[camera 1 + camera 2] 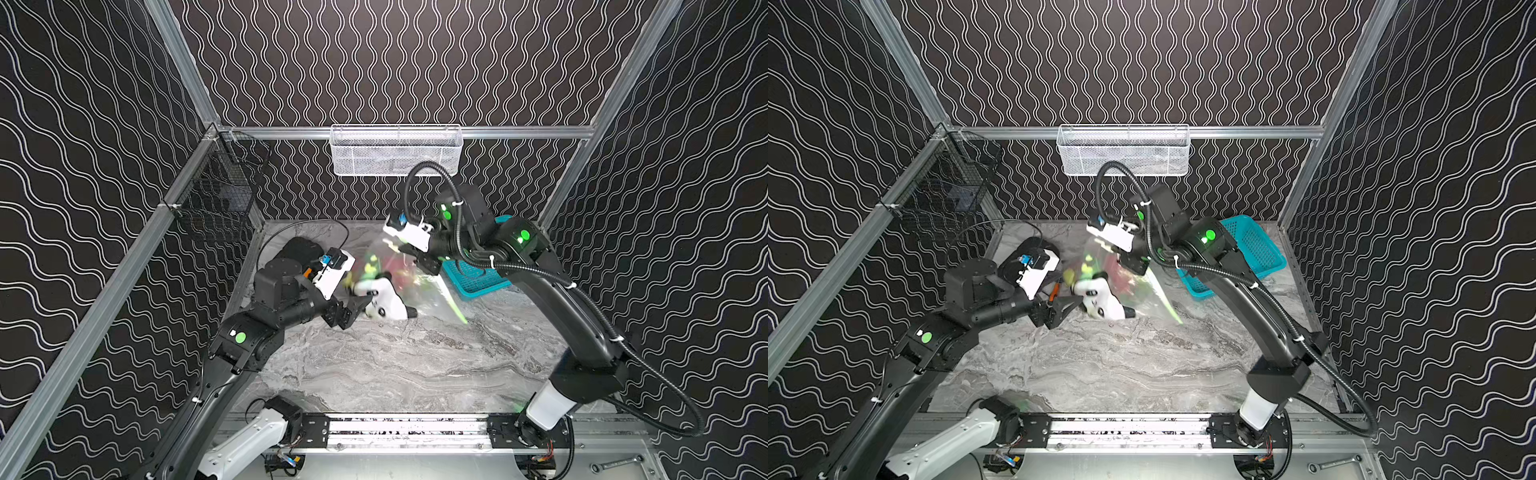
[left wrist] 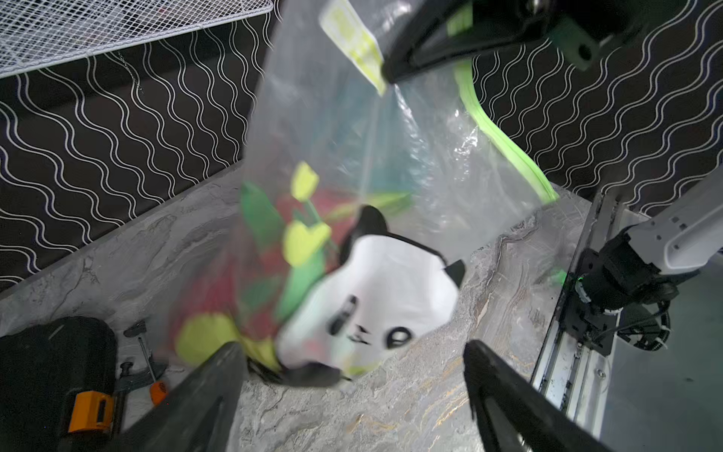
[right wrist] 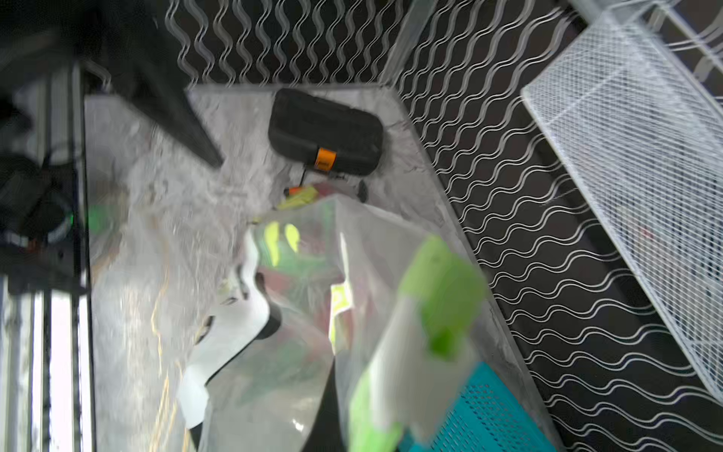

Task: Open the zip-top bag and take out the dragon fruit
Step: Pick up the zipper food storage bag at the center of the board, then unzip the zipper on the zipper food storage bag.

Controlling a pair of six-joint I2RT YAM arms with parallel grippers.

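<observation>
The left end effector (image 1: pixel 356 311) is held wide open beside the panda end of the zip-top bag (image 2: pixel 391 156), in which the dragon fruit (image 2: pixel 219 289) is seen blurred, and the bag's top is gripped by the right end effector (image 2: pixel 389 72).

I work in a robot test cell, a lab booth rather than a home. Aluminium framing (image 1: pixel 399 132) boxes me in, and black panels with white wavy lines (image 1: pixel 395 62) close three sides. A metal rail (image 1: pixel 407 428) carries me at 6 o'clock of the marble-print surface (image 1: pixel 395 365). A white mesh basket (image 1: pixel 395 153) hangs at 12 o'clock, and a wrench (image 1: pixel 618 462) lies at 5 o'clock.
</observation>
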